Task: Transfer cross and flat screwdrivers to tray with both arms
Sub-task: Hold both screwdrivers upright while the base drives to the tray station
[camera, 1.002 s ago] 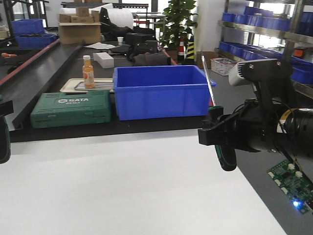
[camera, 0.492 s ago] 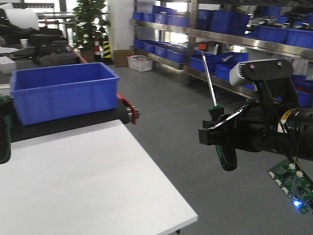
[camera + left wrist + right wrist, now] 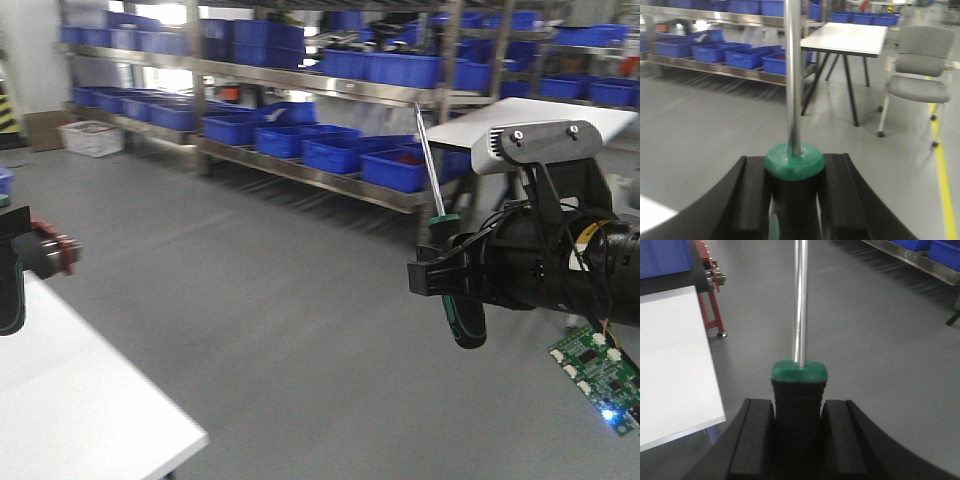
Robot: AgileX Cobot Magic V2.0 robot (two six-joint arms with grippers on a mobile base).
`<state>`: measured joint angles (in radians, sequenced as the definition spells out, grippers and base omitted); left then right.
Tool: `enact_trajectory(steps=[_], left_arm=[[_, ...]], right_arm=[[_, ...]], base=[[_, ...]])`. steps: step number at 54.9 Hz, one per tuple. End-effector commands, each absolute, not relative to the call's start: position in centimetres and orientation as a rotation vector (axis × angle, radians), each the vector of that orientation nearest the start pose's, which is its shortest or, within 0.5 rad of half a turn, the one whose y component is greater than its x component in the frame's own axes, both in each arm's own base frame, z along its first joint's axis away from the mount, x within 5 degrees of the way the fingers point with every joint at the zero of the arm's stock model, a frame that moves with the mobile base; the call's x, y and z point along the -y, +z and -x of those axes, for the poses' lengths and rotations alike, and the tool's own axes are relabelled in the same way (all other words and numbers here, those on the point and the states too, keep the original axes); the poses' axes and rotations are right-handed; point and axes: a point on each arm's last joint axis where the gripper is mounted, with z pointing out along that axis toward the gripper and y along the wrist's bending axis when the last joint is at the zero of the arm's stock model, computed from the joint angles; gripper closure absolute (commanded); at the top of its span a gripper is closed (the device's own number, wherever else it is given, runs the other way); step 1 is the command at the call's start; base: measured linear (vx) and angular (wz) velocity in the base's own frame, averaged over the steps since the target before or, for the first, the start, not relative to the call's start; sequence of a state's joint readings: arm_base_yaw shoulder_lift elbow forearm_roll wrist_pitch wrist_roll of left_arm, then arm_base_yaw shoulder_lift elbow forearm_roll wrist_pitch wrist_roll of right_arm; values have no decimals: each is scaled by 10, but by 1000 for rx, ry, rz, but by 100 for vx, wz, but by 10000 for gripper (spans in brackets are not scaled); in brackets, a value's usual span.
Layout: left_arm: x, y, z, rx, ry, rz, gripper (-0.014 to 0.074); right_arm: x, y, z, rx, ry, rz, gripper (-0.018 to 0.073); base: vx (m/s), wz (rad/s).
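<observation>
My right gripper (image 3: 441, 276) is shut on the black-and-green handle of a screwdriver (image 3: 464, 318) and holds it in the air, its steel shaft pointing up. The right wrist view shows the same grip (image 3: 798, 409) on that screwdriver (image 3: 799, 371). My left gripper (image 3: 12, 232) is at the left edge, shut on a second dark-handled screwdriver (image 3: 9, 296). In the left wrist view the left gripper (image 3: 794, 172) clamps that screwdriver (image 3: 794, 161) by its handle. The left screwdriver's tip is out of view, so I cannot tell cross from flat. The tray is out of view.
A white table's corner (image 3: 70, 400) lies at the lower left, also in the right wrist view (image 3: 675, 360). A red cart frame (image 3: 55, 255) stands beside it. Metal shelves with blue bins (image 3: 300, 140) line the far wall. A white desk (image 3: 845, 37) and grey chair (image 3: 917, 70) stand ahead.
The whole view has swung right: the blue bin, green tool case and most of the white table have left the frame, shelves have come in. Both grippers still hold their screwdrivers the same way.
</observation>
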<state>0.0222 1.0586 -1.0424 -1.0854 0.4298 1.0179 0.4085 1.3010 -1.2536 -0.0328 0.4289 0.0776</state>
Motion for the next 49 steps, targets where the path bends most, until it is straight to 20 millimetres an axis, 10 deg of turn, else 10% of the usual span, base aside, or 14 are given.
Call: enact_trajectory(steps=[1, 49], left_arm=[[27, 431, -225, -1630, -335, -185, 596], [27, 431, -225, -1629, -333, -183, 596]], right_arm=[[-113, 432, -266, -1780, 305, 322, 567], [-113, 432, -266, -1780, 305, 322, 567]], base=[[5, -64], [21, -47]])
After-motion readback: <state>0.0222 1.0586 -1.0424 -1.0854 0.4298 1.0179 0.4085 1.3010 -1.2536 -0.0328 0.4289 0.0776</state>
